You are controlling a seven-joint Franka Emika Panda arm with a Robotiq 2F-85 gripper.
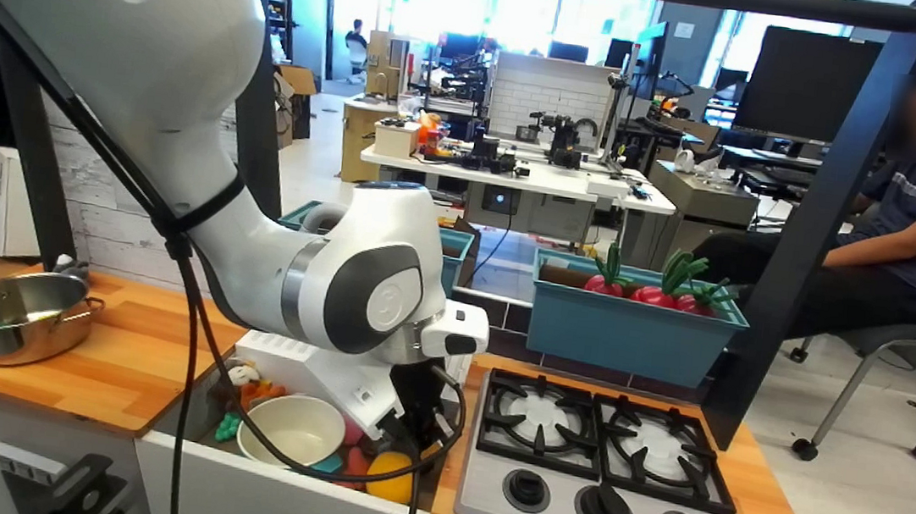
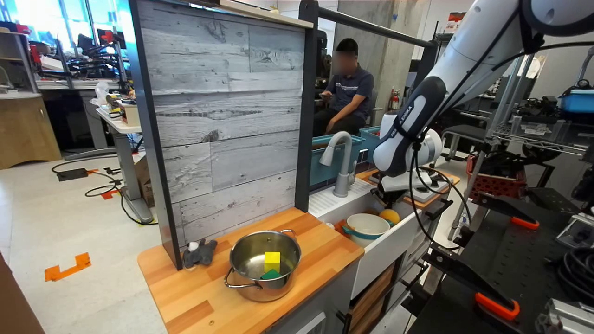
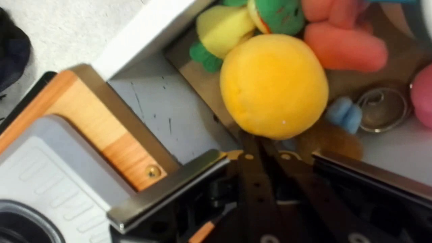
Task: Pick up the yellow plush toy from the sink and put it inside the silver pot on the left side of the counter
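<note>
The yellow plush toy shows in both exterior views (image 1: 390,478) (image 2: 390,215), at the stove end of the white sink (image 1: 270,501). In the wrist view it is a large round ball (image 3: 274,86). My gripper (image 3: 260,142) has its fingers close together. Their tips meet the toy's lower edge and have nothing between them, so the gripper is not holding the toy. In an exterior view the gripper (image 2: 389,198) is at the toy's top. The silver pot (image 2: 262,293) stands on the wooden counter (image 2: 195,297), with a yellow and a green block inside.
A white toy pot with teal handles (image 2: 369,223) is in the sink beside the toy. Several other plush items, including reddish ones (image 3: 347,47), surround it. The faucet (image 2: 345,162) rises behind. The stovetop (image 1: 517,506) adjoins. A grey plush (image 2: 199,253) lies behind the silver pot.
</note>
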